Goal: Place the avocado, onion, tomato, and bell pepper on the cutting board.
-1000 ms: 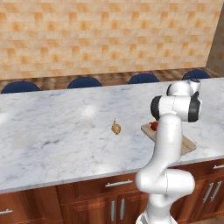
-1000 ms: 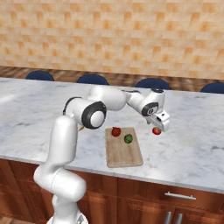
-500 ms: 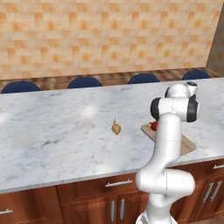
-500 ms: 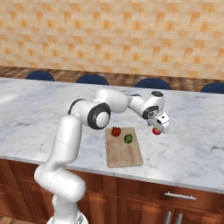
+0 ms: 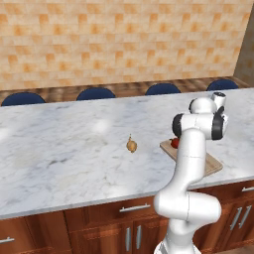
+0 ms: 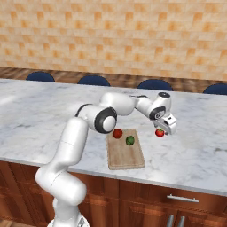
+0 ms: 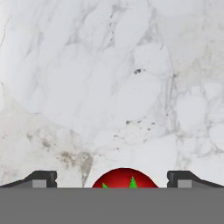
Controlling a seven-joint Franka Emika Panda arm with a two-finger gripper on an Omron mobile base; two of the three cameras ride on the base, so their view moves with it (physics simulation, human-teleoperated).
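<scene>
Scanning the marble counter [image 5: 59, 149] from its left end, found bare stone first, then the onion [image 5: 131, 145] near the middle, well apart from the cutting board [image 6: 126, 153] and not yet moved. Saw the board lying at the front edge of the counter, with a red round vegetable [image 6: 117, 133] at its far left corner and the avocado [image 6: 130, 140] just beside that, both on the wood. Could not tell whether that red one was the tomato or the bell pepper.

Further right, off the board and near its far right corner, spotted a second red vegetable [image 7: 124, 180] with a green calyx, a tomato by the look of it, resting on the marble. Caught the gripper [image 7: 113, 178] poised over it, jaws spread wide to either side and nothing held.

Judged the step in hand to be the approach to this third item, with two placed and the onion left for last. Reckoned the next move called for lowering until the fingertips [image 7: 43, 177] bracketed the fruit, then closing, lifting and carrying left to free wood.

Noticed nothing standing between tomato and board. Marked the blue stools [image 5: 96, 93] beyond the far edge, out of the way.
</scene>
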